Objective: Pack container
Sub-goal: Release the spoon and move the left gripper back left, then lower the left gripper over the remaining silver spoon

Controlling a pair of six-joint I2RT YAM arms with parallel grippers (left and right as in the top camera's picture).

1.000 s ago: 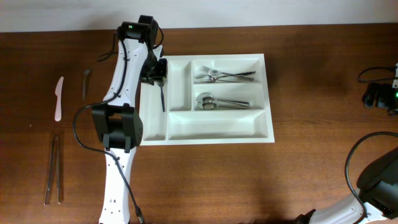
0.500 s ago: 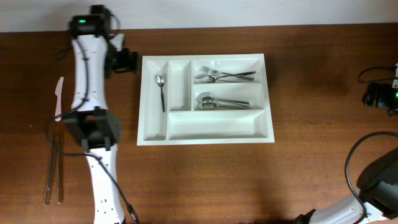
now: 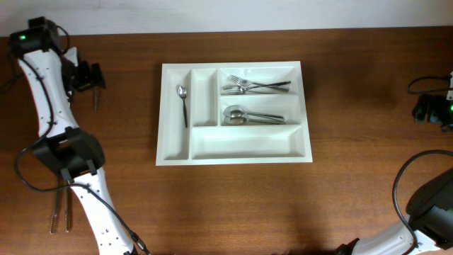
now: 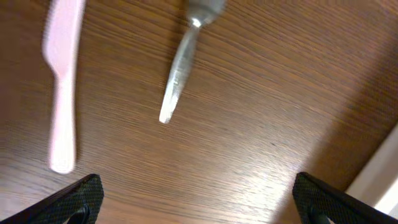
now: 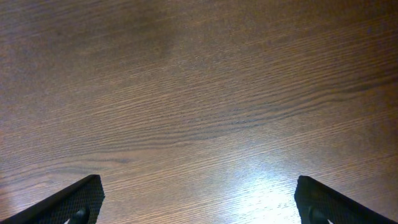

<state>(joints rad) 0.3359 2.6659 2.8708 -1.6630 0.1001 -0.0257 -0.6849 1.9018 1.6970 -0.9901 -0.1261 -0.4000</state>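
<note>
The white container [image 3: 301, 145] lies mid-table. A small dark-handled spoon [image 3: 183, 103] rests in its leftmost narrow compartment, forks [image 3: 255, 86] in the top long one and spoons [image 3: 248, 115] in the middle one. My left gripper [image 3: 90, 76] hovers left of the container, open and empty, just above a metal utensil [image 3: 97, 101]. In the left wrist view that utensil's handle [image 4: 179, 71] lies ahead of the open left gripper [image 4: 199, 200], with a pale plastic knife [image 4: 62, 93] to its left. My right gripper [image 5: 199, 200] is open over bare wood at the table's right edge [image 3: 429, 108].
Two chopsticks [image 3: 55, 212] lie at the front left, partly behind the left arm [image 3: 49, 106]. The container's corner [image 4: 380, 174] shows at the right of the left wrist view. Cables hang at the right side [image 3: 403, 191].
My left gripper opened, leaving the small spoon in the container's leftmost compartment, and the arm swung left to above the metal utensil. The right arm has not moved.
</note>
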